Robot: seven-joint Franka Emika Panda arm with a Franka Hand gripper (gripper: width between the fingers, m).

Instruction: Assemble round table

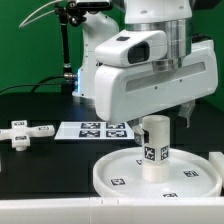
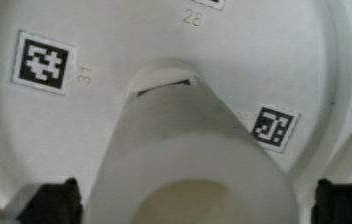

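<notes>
Your gripper point(image 2: 198, 200) sat spread astride the leg point(image 1: 153, 141) (no pinch), likely to twist it. Leg stood upright on the disc point(image 1: 113, 168).

In the exterior view the arm's white housing point(image 1: 140, 80) leaves the jaws in view. Both show beneath it, so their wide spacing can be judged. The leg point(image 1: 153, 140) hides part of the disc point(image 1: 120, 172) behind it, and the tag patterns are too small to read. In the wrist view the leg is a soft blur, its near end cut by the picture's edge. The two dark jaw tips flanking it are cut off too, and contact cannot be told. The disc overruns that picture.
</notes>
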